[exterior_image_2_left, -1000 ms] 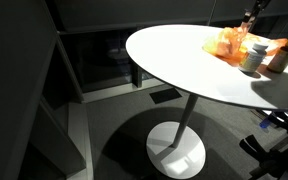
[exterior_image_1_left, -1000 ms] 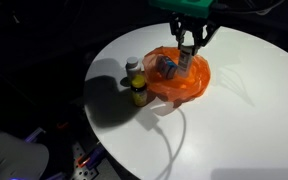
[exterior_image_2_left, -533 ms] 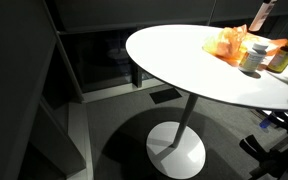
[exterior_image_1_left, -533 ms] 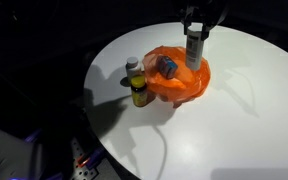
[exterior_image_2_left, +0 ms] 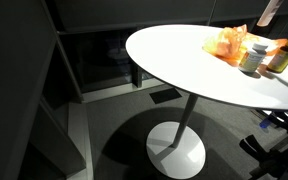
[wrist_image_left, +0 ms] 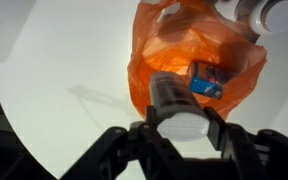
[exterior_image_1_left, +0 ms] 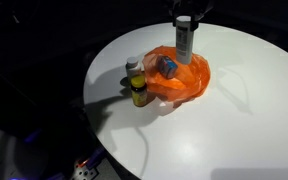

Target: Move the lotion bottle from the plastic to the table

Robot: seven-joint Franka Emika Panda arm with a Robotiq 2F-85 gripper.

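One grey, white-capped cylindrical lotion bottle [exterior_image_1_left: 185, 40] hangs clenched in the jaws above the crumpled orange plastic bag [exterior_image_1_left: 184, 82] on the round white table [exterior_image_1_left: 234, 115], mid-transfer; next it likely needs lowering onto table beside the bag.

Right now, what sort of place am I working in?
Likely an office or lab, though I can't be sure: a round white pedestal table, grey carpeted floor and a dark panelled wall behind it.
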